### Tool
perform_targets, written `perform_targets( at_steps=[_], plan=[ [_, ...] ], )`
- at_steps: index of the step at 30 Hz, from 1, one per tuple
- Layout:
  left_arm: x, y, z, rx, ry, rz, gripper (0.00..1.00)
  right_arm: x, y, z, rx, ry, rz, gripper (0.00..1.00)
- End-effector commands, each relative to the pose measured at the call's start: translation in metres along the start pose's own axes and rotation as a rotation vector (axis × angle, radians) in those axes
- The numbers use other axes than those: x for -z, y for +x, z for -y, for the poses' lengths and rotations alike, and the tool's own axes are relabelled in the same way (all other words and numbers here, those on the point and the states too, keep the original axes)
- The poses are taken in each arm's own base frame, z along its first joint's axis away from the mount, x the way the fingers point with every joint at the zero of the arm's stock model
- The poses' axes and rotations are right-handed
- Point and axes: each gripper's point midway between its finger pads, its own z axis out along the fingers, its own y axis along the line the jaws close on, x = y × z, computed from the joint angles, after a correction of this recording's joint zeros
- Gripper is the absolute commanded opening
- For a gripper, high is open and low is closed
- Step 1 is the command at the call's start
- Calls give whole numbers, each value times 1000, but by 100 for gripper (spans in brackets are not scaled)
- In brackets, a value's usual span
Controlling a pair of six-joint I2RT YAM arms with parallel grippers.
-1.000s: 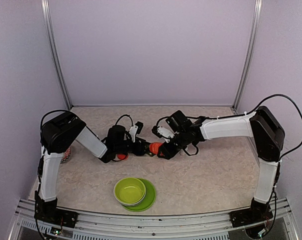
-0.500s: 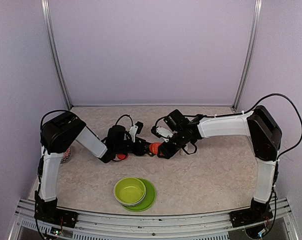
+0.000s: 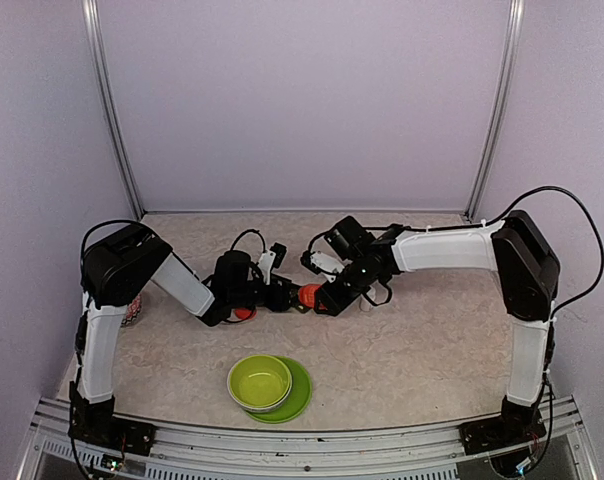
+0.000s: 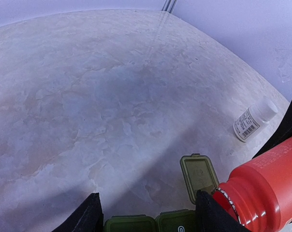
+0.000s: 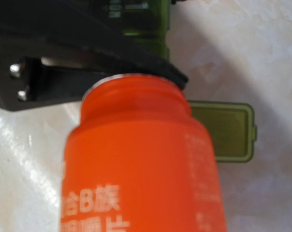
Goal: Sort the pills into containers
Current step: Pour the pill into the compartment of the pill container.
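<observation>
**Bottle mouth at the open compartment: treat the strip box as light and skittish**

The containers [image 4: 177,221] sit on the table right at the mouth of the orange-red bottle [image 4: 262,193]. One lid [image 4: 199,178] is flipped open beside the bottle's neck. Your left gripper [image 4: 147,209] is clamped across the strip, one finger against each side. Your right gripper [image 3: 327,298] grasps the bottle, tipped with its open mouth towards the strip.

Expect the strip to be very light, thin-walled plastic. It is stiff enough to pinch but smooth, so it will likely slide or twist on the table if the bottle nudges it. Hold it across the body as you do now, never by a lid, since the thin hinges would probably flex or snap. No pills show in any view.

Compared with a second ago, your right arm's wrist and forearm have crept slightly towards the bottle's far-left side. The bottle, the strip and your left gripper look unchanged.
</observation>
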Motion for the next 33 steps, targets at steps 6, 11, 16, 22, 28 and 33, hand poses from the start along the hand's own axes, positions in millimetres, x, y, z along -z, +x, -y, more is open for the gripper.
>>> perform_targets(
  at_steps=[6,11,16,22,28,33],
  plan=[
    [-1,13,1,11,10,-19,64,0,-6,-6,18,2,-21,43],
    [-1,13,1,10,10,-19,63,1,-8,-7,20,0,-23,43],
    [-1,14,1,10,9,-19,64,2,-9,-8,22,4,-32,43],
    [-1,13,1,10,10,-18,64,1,-7,-8,23,9,-54,43],
    [-2,14,1,10,10,-19,64,0,-6,-8,25,8,-66,43],
    [-1,13,1,10,9,-18,64,-2,-6,-9,29,7,-77,43]
  ],
)
